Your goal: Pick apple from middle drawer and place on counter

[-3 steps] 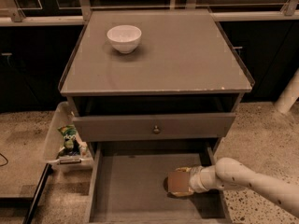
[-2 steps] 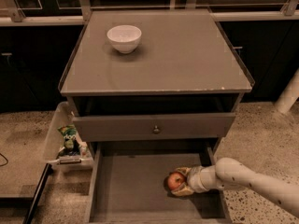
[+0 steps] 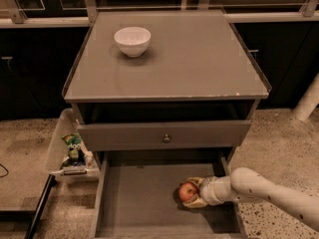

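The red apple is clasped between the fingers of the gripper, inside the middle drawer, toward its right side. A white bowl is noted on the counter.

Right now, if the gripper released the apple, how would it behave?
The apple is round and smooth, so it would probably roll on the flat floor of the middle drawer. It looks firm and small, likely an easy load for the gripper closed around it.
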Robot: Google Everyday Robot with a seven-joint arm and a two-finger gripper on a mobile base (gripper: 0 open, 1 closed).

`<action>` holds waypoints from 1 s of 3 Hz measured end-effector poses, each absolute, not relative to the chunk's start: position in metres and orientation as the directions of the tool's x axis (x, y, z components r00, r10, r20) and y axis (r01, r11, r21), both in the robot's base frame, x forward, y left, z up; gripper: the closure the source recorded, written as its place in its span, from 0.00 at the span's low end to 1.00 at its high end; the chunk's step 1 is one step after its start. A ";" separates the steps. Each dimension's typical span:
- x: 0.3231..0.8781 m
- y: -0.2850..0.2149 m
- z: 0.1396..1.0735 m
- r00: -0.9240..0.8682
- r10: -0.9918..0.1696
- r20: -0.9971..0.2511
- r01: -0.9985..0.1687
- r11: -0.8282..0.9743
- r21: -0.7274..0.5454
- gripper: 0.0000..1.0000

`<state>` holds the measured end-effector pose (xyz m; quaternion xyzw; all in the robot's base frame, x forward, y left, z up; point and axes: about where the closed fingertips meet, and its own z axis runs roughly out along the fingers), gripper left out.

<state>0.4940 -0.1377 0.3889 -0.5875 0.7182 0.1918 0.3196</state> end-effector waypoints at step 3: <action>0.472 -0.159 0.549 0.121 -0.727 -0.676 -0.932 0.150 -0.329 1.00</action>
